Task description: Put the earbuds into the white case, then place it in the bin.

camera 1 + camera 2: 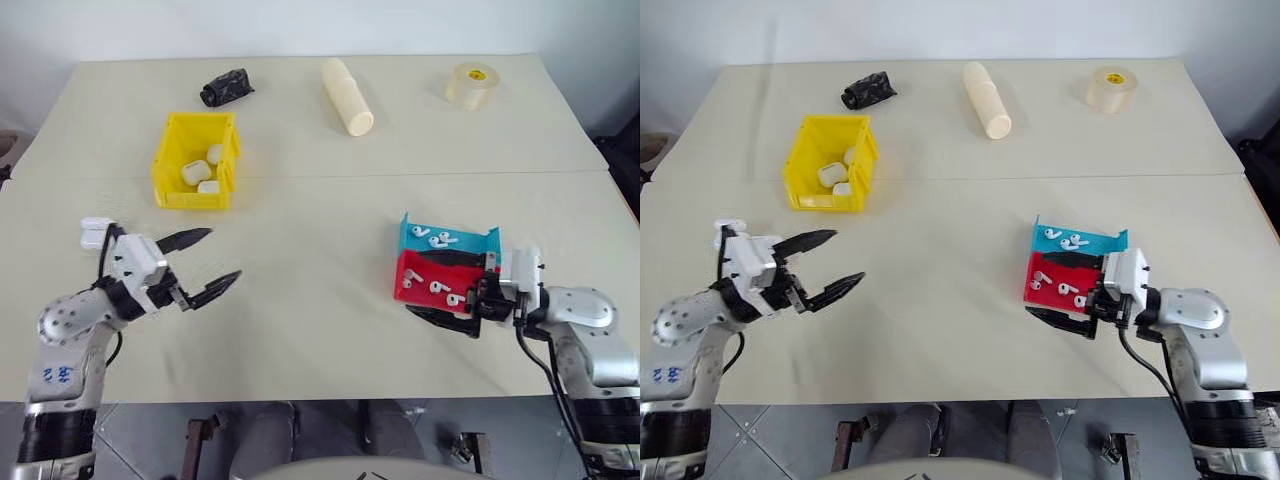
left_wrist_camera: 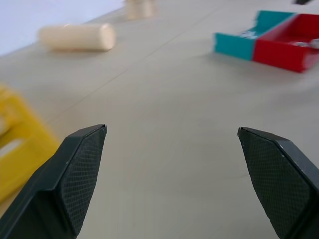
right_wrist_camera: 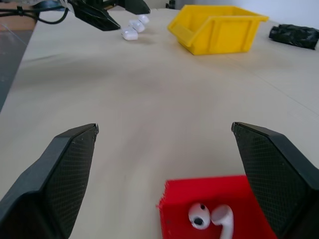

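The yellow bin (image 1: 176, 150) stands at the back left with white cases (image 1: 193, 172) lying in it. More white cases (image 1: 96, 233) lie on the table just behind my left hand. My left gripper (image 1: 223, 253) hovers open in front of the bin with nothing between its fingers. Earbuds (image 1: 437, 286) lie in a red tray (image 3: 199, 191), and more earbuds (image 1: 433, 238) in the teal tray (image 1: 470, 246) behind it. My right gripper (image 1: 1037, 285) is open, one finger over the red tray and the other along its near side.
Along the back of the table lie a black crumpled object (image 1: 226, 88), a cream cylinder (image 1: 347, 96) and a roll of clear tape (image 1: 472, 85). A seam runs across the table behind the trays.
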